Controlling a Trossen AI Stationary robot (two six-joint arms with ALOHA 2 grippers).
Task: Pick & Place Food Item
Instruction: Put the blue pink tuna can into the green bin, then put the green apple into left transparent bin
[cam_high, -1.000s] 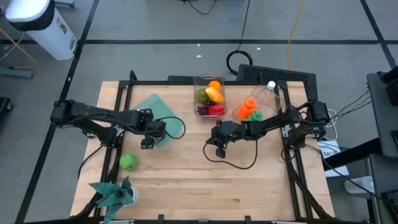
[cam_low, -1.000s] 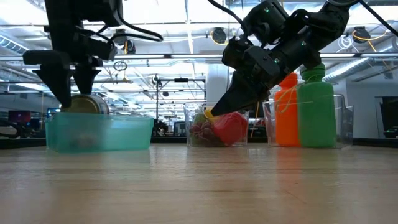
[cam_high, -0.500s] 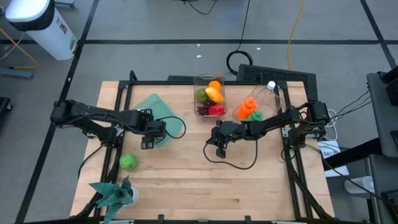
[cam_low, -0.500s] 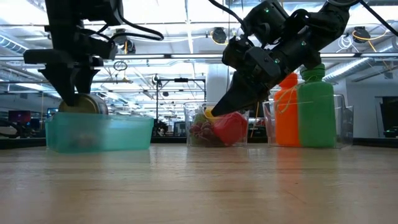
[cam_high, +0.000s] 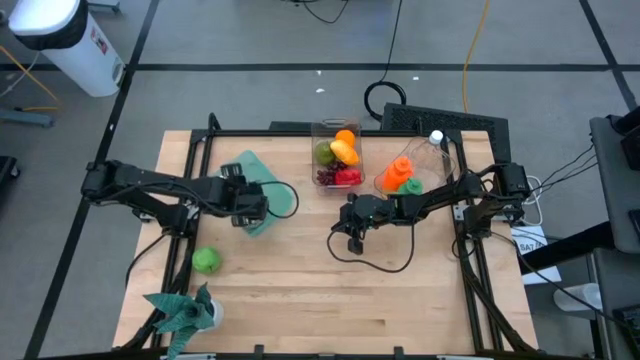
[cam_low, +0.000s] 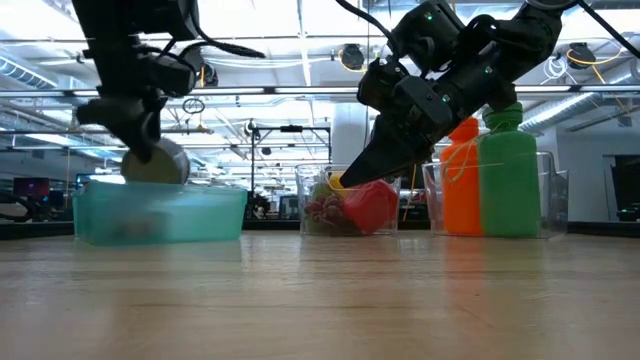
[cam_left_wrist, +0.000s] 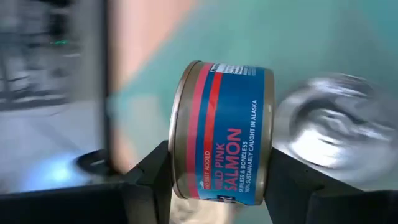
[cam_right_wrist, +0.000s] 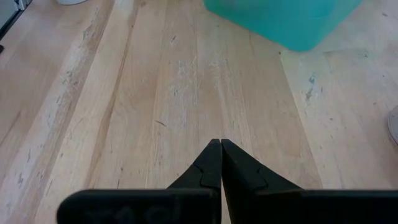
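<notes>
Left wrist view: a salmon can (cam_left_wrist: 221, 130) is clamped on edge between the left gripper (cam_high: 238, 200) fingers, held over the teal bin (cam_low: 160, 215) left of centre, presumably for release inside. Fruit fills the clear tub (cam_high: 338, 155). The right gripper (cam_right_wrist: 220, 163), pressed closed, waits mid-frame.

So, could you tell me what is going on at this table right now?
The left hand is shut on a can of pink salmon, holding it over the teal bin. The right hand is shut and empty, above bare table near the clear tub of fruit.
</notes>
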